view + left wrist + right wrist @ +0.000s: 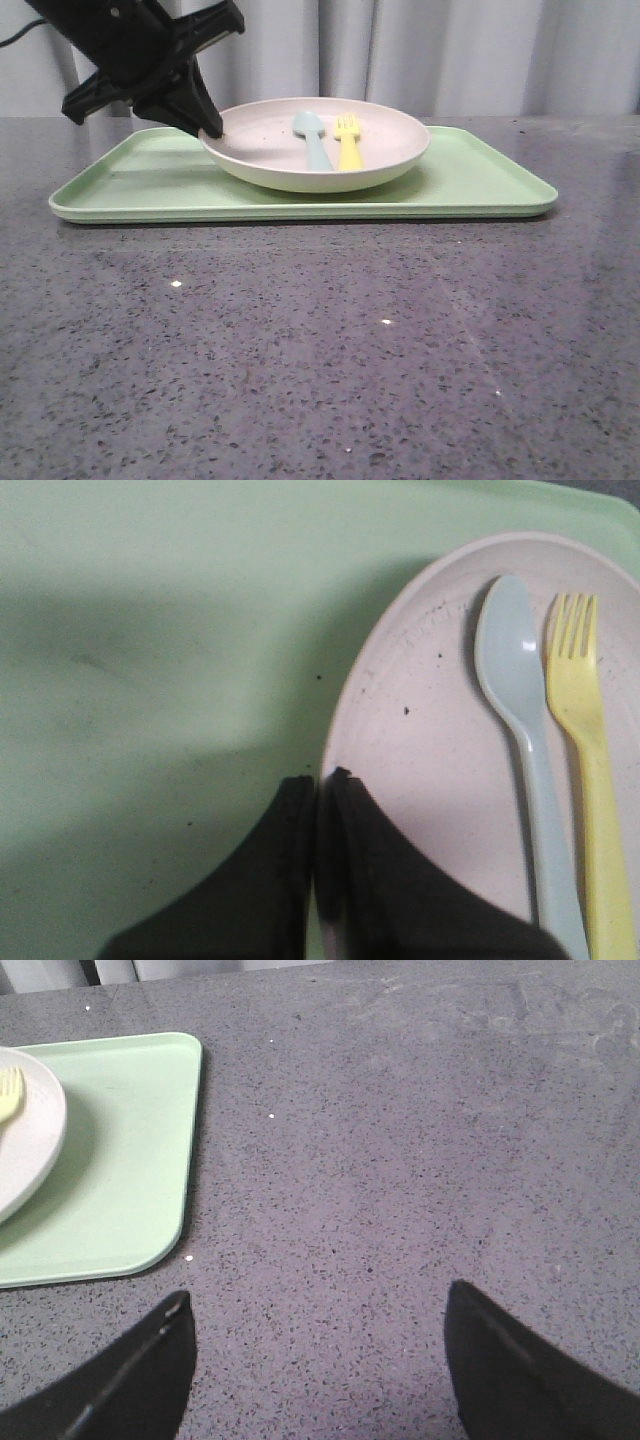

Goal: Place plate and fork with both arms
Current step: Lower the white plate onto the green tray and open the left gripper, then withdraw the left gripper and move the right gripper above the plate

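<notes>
A: Bare table point(320, 360) fills the foreground of the front view, dark speckled stone. Beyond it, tray point(480, 180), light green, flat on the table.

B: Plate position?

A: Plate point(270, 140) is roughly at the middle of the tray. Fork point(349, 142) lies inside the plate, prongs pointing away from the robot. Blue spoon point(313, 138) lies just beside it on the left, parallel, bowl end also away.

B: Left gripper?

A: Left gripper point(318, 790) is at the plate's left edge. Wrist view: one finger inside the rim, the other outside over the tray, rim pinched between them. Clamped on the plate.

B: Is the plate lifted?

A: Cannot tell. The front view does not settle whether its base touches the tray.

B: Right gripper?

A: Right gripper point(315, 1330) shows only in its own wrist view: fingers wide apart, nothing between them, over bare table near the tray's corner. Tray edge and a sliver of plate with fork prongs show there.
</notes>
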Controlling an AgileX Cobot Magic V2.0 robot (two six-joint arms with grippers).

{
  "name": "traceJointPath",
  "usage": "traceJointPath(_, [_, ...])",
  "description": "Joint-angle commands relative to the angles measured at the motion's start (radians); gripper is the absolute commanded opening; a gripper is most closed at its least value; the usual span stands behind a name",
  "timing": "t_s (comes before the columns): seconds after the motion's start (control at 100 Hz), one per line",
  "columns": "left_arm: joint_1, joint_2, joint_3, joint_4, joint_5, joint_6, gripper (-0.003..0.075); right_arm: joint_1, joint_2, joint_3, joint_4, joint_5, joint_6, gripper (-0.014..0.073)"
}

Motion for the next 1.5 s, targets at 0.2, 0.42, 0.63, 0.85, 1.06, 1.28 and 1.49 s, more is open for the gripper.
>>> traceJointPath(0.2, [-0.007, -0.025, -0.036, -0.044, -0.051, -0.015, 0.0009, -0.004, 0.009, -0.034, -0.006, -0.063, -0.002, 0.0526])
traceJointPath(0.42, [-0.007, -0.027, -0.036, -0.034, -0.044, -0.015, 0.0302, -0.004, 0.009, -0.034, -0.006, -0.063, -0.002, 0.0526])
traceJointPath(0.63, [-0.007, -0.050, -0.036, -0.025, -0.036, -0.015, 0.0367, -0.004, 0.009, -0.034, -0.006, -0.066, -0.002, 0.0526])
traceJointPath(0.85, [-0.007, -0.140, -0.010, 0.089, -0.016, -0.015, 0.0367, 0.002, 0.016, -0.034, -0.006, -0.072, -0.002, 0.0526])
traceJointPath(1.06, [-0.007, -0.319, 0.135, 0.181, -0.047, -0.015, 0.0366, 0.068, 0.069, -0.097, -0.006, -0.022, -0.002, 0.0526])
traceJointPath(1.28, [0.039, -0.568, 0.322, 0.216, -0.084, -0.015, 0.0366, 0.143, 0.169, -0.206, -0.006, 0.027, -0.002, 0.0526])
traceJointPath(1.49, [0.114, -0.822, 0.476, 0.288, -0.059, -0.015, 0.0366, 0.215, 0.301, -0.323, -0.006, 0.097, -0.003, 0.0526])
